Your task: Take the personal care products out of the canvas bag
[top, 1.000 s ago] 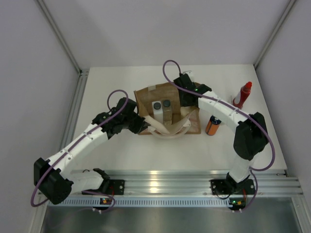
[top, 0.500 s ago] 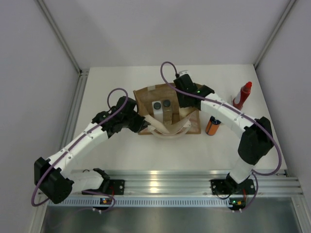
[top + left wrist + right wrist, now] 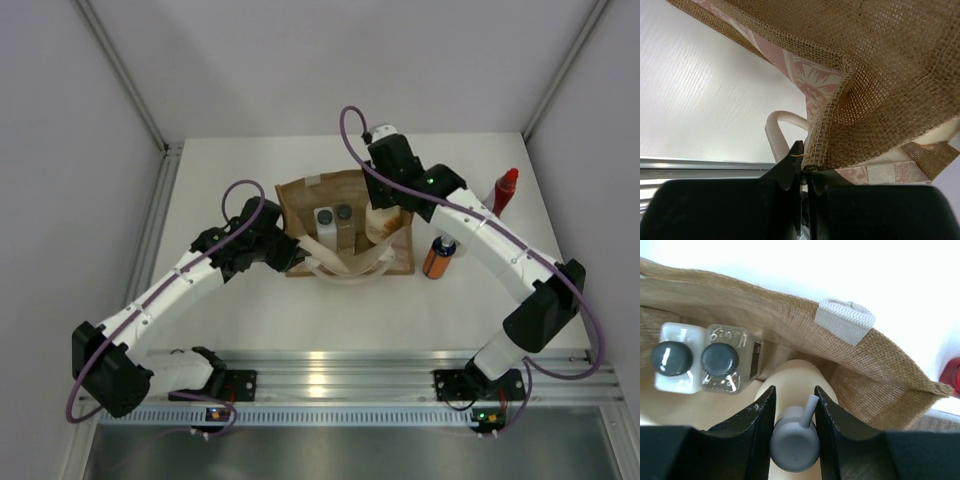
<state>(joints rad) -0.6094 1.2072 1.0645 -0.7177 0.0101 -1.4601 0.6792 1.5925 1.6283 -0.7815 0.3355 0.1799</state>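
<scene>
The canvas bag (image 3: pixel 345 222) stands at the table's middle and holds the white squarish bottle (image 3: pixel 324 221) and the clear bottle (image 3: pixel 344 216). My right gripper (image 3: pixel 385 197) is shut on the cream bottle (image 3: pixel 382 221) by its pump top and holds it in the bag's right side, part way up. In the right wrist view the fingers (image 3: pixel 762 420) clamp the pump head of the cream bottle (image 3: pixel 792 380), with the white bottle (image 3: pixel 672 359) and clear bottle (image 3: pixel 720 360) to the left. My left gripper (image 3: pixel 804 160) is shut on the bag's left corner (image 3: pixel 825 145). The orange bottle (image 3: pixel 438 258) and red bottle (image 3: pixel 498 196) stand outside on the right.
The bag's cream handles (image 3: pixel 345 265) droop over its front side. A white tab (image 3: pixel 844 320) sits on the bag's rim. Grey walls enclose the table, and an aluminium rail (image 3: pixel 340 372) runs along the near edge.
My right gripper has risen and drawn back, lifting the cream bottle up inside the bag. The left gripper still holds the bag's corner.
</scene>
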